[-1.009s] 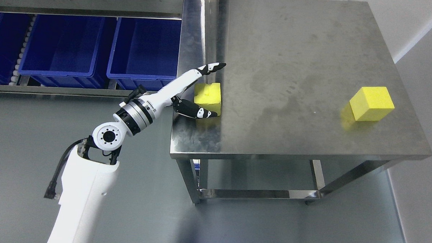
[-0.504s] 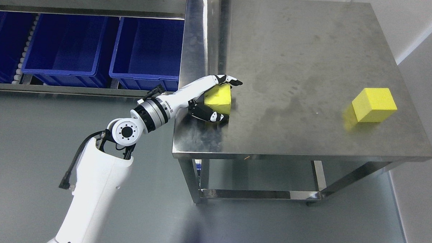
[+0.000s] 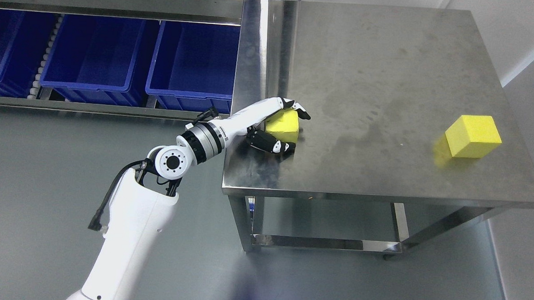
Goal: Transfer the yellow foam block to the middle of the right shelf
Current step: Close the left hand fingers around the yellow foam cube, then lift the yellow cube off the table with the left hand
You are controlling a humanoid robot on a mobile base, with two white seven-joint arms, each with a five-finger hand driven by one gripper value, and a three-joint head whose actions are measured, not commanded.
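Observation:
A yellow foam block (image 3: 285, 126) sits near the left edge of the steel table (image 3: 385, 83), and my left hand (image 3: 290, 128) is shut on it: the upper fingers (image 3: 298, 108) curl over its top and far side, the thumb (image 3: 271, 144) presses its near side. My white left arm comes in from the lower left. A second yellow foam block (image 3: 473, 135) rests alone near the table's right edge. The right arm does not show.
Blue bins (image 3: 194, 67) sit in a steel rack (image 3: 116, 3) left of the table, below its level. A lower crossbar (image 3: 326, 243) joins the table legs. Grey floor lies in front, and a white wall (image 3: 515, 38) stands at the right.
The left hand's fingers closed from spread wide onto the block's top and side. The whole picture shifted right, so the camera moved; the block looks slightly turned in the grasp.

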